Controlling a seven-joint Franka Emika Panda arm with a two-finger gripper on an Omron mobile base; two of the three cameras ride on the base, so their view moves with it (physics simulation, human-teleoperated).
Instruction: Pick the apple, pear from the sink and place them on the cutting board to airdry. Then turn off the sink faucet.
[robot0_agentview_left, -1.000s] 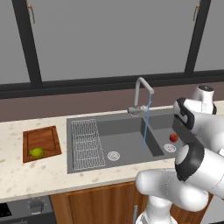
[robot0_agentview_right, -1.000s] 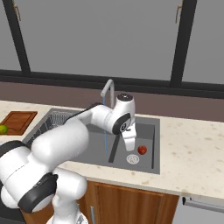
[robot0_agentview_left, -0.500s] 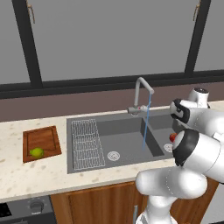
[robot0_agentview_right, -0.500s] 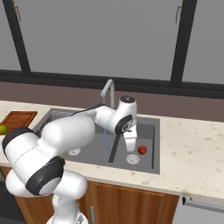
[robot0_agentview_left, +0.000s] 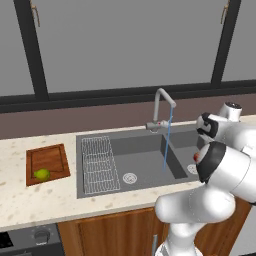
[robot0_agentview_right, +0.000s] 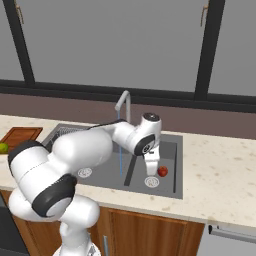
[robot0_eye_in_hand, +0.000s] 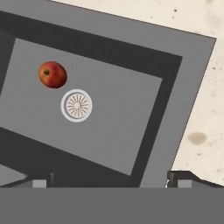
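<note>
Hand view: apple (robot0_eye_in_hand: 53, 74) beside drain (robot0_eye_in_hand: 76, 105) in sink (robot0_eye_in_hand: 175, 100) side compartment; fingers (robot0_eye_in_hand: 178, 180) spread, empty.

- Small round red apple (robot0_agentview_left: 196, 157): in the left base view mostly hidden behind the white arm; a sliver shows.
- Claw (robot0_eye_in_hand: 109, 177): only its two dark fingertips (robot0_eye_in_hand: 180, 176) show in the hand view, bases cut by the lower edge; open and empty.
- Square reddish-brown cutting board (robot0_agentview_right: 20, 135): cut by the left edge in the right base view.
- Yellow-green pear (robot0_agentview_right: 3, 147): likewise half cut off there.
- Large dark grey sink (robot0_agentview_left: 145, 165): left compartment partly hidden by the arm there.
</note>
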